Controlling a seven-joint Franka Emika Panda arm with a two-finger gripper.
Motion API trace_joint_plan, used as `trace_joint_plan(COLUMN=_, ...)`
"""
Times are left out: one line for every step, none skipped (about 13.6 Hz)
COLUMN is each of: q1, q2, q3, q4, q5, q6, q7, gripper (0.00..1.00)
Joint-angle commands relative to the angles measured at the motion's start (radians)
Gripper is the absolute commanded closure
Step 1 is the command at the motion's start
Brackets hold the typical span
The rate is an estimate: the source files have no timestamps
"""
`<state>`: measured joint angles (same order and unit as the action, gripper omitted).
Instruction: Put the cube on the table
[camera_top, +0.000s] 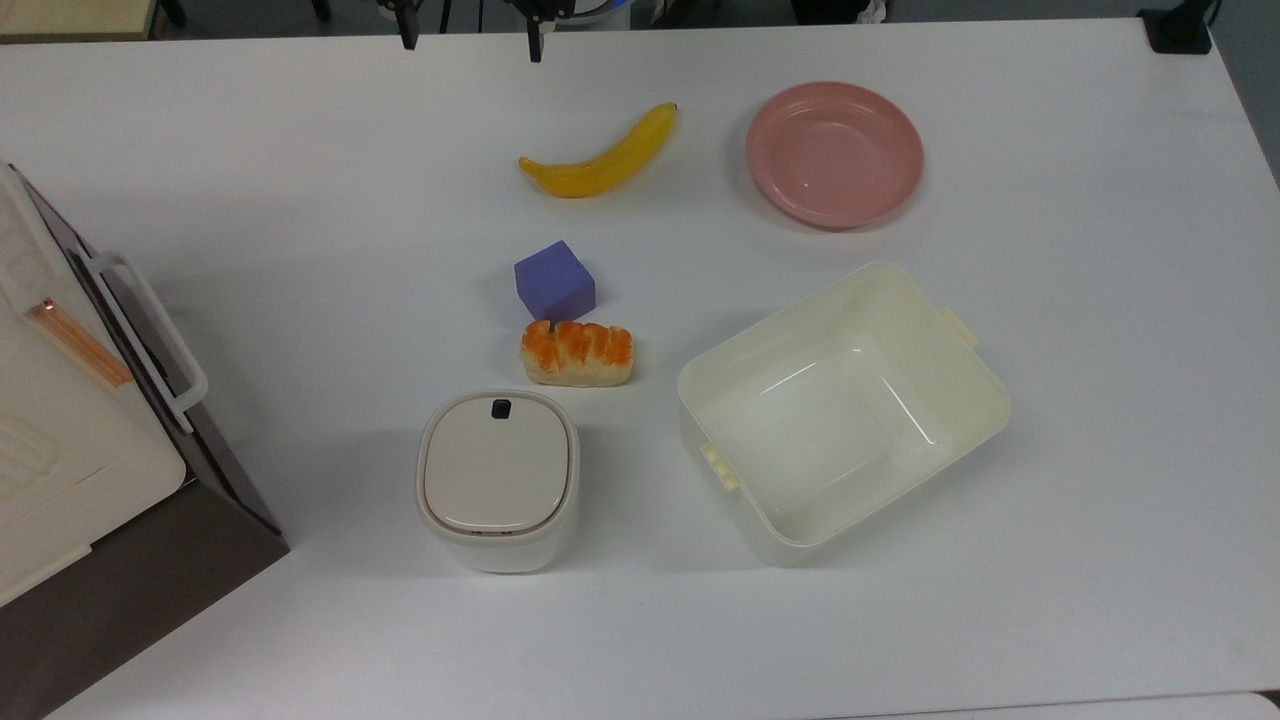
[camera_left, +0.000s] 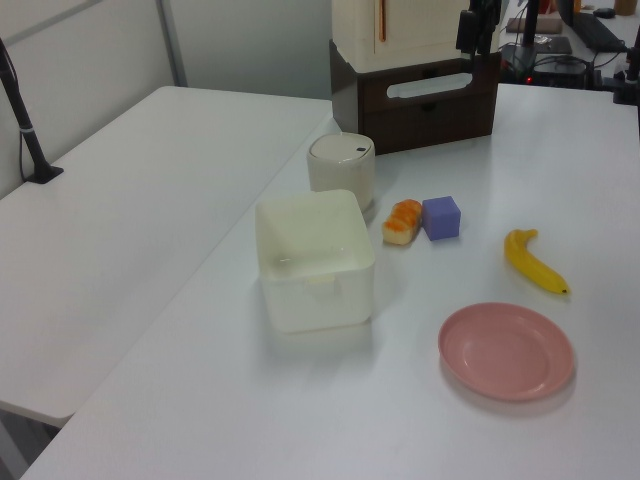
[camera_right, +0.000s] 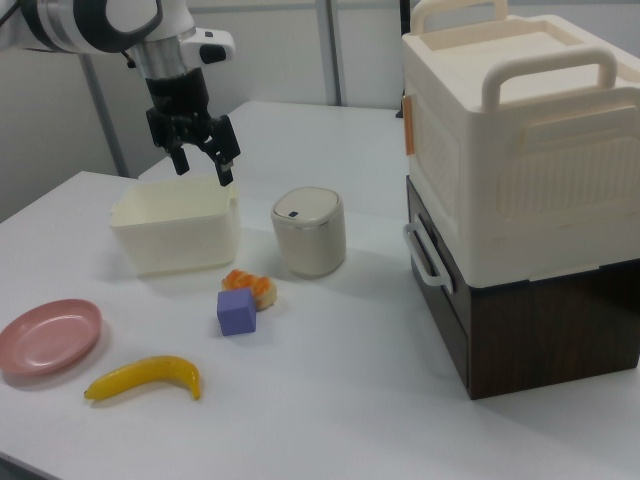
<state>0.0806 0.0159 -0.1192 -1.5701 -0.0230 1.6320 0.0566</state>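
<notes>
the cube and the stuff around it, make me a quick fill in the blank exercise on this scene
1. The cube rests on the ____, with nothing gripping it.
2. In the top view, the thing lying just below the cube is the ____ piece.
3. The hand is raised above the table, and its fingers are ____.
4. The pink dish holds ____.

Missing words: table; bread; open; nothing

White arm (camera_right: 110, 22) with black joint rings, black two-fingered hand (camera_right: 205, 163).
</notes>
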Motion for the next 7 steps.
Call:
trace_joint_plan(q1=-0.03, q2=-0.028, q3=0.039, q4=-0.018, q5=0.015, q6=-0.037, q7=0.014, gripper=0.0)
trace_joint_plan(q1=-0.051, q2=-0.028, q3=0.064, q4=-0.018, q5=0.014, q6=-0.037, q7=0.014, gripper=0.0)
trace_joint_plan(q1=-0.059, q2=-0.028, q3=0.073, q4=-0.018, q5=0.014, q6=-0.037, q7=0.014, gripper=0.0)
trace_joint_plan(q1=-0.056, q2=-0.03, q3=0.073, q4=-0.018, q5=0.012, q6=-0.037, q7=0.014, gripper=0.0)
trace_joint_plan(q1=-0.055, q2=-0.03, q3=0.073, q4=-0.018, q5=0.011, q6=-0.037, q7=0.014, gripper=0.0)
trace_joint_plan(q1=-0.055, q2=-0.028, q3=0.073, q4=-0.018, q5=0.009, q6=-0.037, q7=0.014, gripper=0.0)
trace_joint_plan(q1=-0.055, q2=-0.028, q3=0.073, q4=-0.018, q5=0.008, q6=-0.035, q7=0.012, gripper=0.0)
